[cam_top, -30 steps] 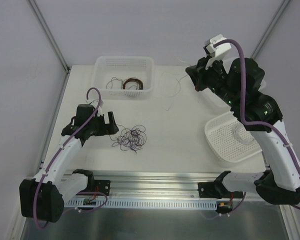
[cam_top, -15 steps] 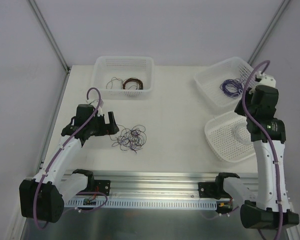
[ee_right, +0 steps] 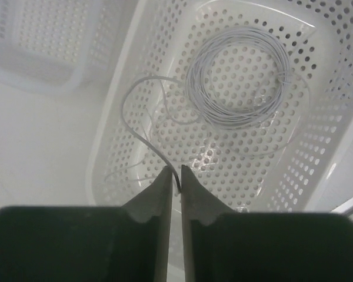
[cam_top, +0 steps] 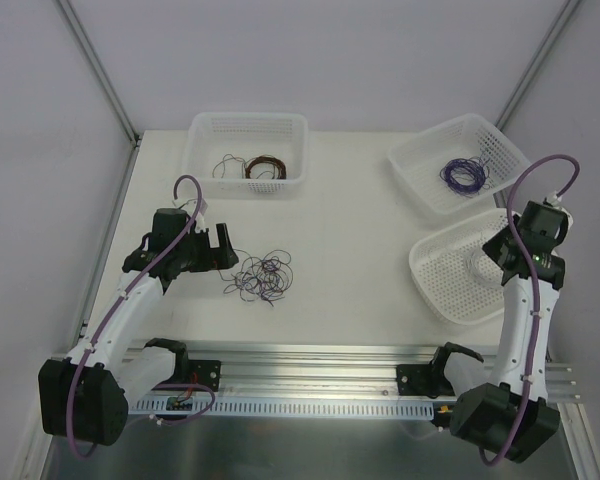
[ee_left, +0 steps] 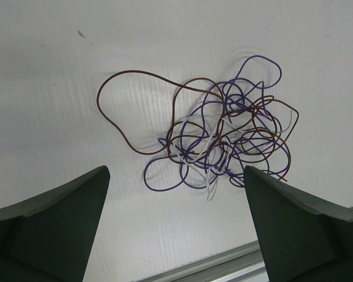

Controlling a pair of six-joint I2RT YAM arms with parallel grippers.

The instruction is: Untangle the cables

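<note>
The cables lie as a small loose clump of brown, purple and whitish wires on the white table, left of centre. My left gripper hovers just left of the clump, its jaws wide open with nothing between them. My right gripper hangs over the near right basket. It is shut on the end of a thin whitish wire, which curls down into that basket beside a wound whitish coil.
A basket at the back left holds a red-brown coil and a few loose dark wires. A tilted basket at the back right holds a purple coil. A metal rail runs along the table's near edge.
The right arm swung from the back of the table, carrying the whitish wire, to the right and nearer, and now stands over the near right basket. The left arm and clump stayed put.
</note>
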